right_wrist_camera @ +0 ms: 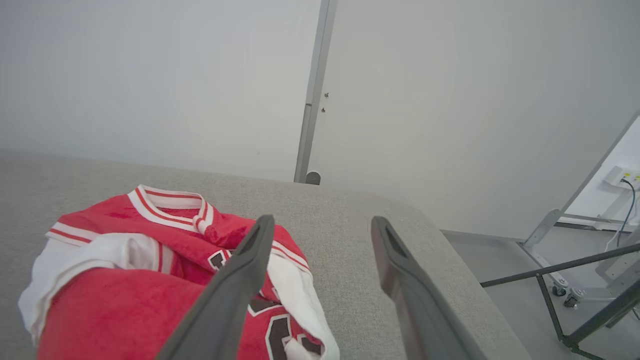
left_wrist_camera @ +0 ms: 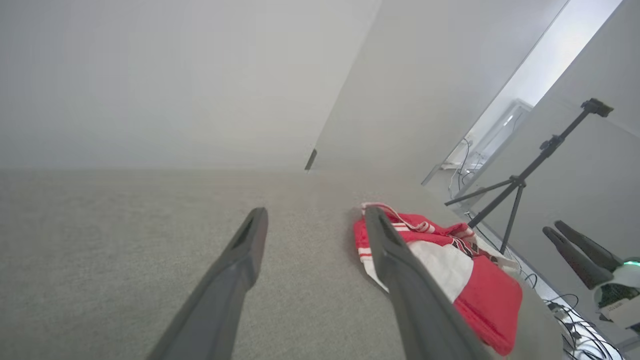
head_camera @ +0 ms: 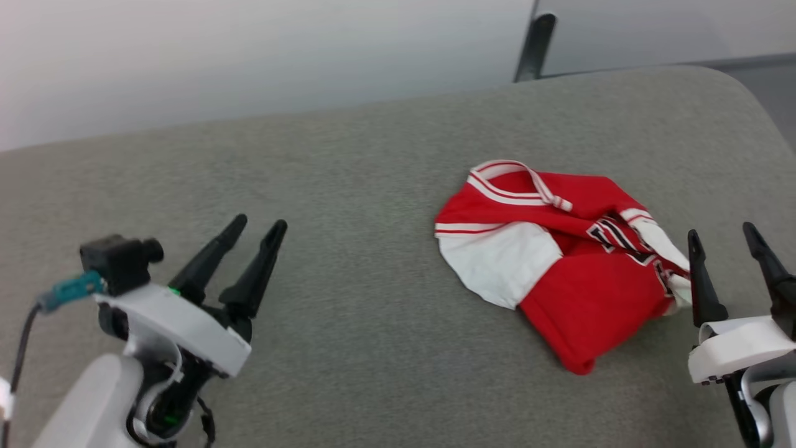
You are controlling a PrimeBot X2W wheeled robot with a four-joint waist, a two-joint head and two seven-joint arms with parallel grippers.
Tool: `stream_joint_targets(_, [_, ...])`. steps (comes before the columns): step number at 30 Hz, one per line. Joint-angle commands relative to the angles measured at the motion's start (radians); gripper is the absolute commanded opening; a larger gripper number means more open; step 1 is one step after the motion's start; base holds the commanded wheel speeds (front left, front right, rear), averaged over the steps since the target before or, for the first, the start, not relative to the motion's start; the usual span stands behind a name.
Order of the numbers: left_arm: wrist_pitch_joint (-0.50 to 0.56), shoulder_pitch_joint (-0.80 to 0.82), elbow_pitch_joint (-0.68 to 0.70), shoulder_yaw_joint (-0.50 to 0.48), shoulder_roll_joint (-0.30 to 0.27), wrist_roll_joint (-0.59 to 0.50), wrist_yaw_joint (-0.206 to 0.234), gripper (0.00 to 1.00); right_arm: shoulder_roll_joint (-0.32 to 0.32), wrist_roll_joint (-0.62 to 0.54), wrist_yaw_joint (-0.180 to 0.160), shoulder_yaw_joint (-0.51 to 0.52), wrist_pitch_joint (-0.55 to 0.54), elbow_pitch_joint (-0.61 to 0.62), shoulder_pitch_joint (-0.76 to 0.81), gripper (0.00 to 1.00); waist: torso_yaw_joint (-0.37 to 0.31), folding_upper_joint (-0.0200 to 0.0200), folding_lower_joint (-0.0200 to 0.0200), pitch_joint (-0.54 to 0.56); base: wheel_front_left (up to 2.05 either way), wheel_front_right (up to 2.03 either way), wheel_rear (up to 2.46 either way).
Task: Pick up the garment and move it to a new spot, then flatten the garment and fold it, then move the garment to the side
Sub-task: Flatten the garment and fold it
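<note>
Black-fingered left gripper (head_camera: 260, 223), near left: jaws spread wide, empty, over the grey felt-like tabletop (head_camera: 348, 348). Right gripper (head_camera: 721, 231), near right: jaws likewise wide, holding nothing, its inner finger just beside the garment (head_camera: 578, 280). Garment: red and white, crumpled in a heap (striped collar at its far side), lying right of the tabletop's middle. Beyond: pale wall (head_camera: 249, 56).
</note>
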State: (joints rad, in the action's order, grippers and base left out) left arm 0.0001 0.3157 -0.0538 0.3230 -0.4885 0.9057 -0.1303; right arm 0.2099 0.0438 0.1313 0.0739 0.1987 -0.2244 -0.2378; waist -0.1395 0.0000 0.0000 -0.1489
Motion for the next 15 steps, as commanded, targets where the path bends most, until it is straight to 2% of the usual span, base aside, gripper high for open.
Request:
stream_joint_targets(1, [0.029, 0.030, -0.007, 0.009, -0.001, 0.014, 0.002, 1.00, -0.015, -0.001, -0.001, -0.001, 0.009, -0.003, -0.006, 1.00, -0.065, 0.0000, 0.0000, -0.035, 0.00, 0.00, 0.00])
stream_joint_targets(7, [0.103, 0.100, -0.030, 0.037, -0.011, -0.004, 0.022, 1.00, -0.044, -0.007, -0.001, -0.007, 0.030, -0.014, -0.010, 1.00, -0.126, 0.0000, 0.0000, -0.057, 0.00, 0.00, 0.00])
stream_joint_targets(15, [0.182, 0.168, -0.039, 0.115, -0.019, -0.093, 0.056, 1.00, -0.072, -0.009, -0.001, -0.029, 0.047, -0.030, -0.018, 1.00, -0.178, 0.0000, 0.0000, -0.072, 0.00, 0.00, 0.00])
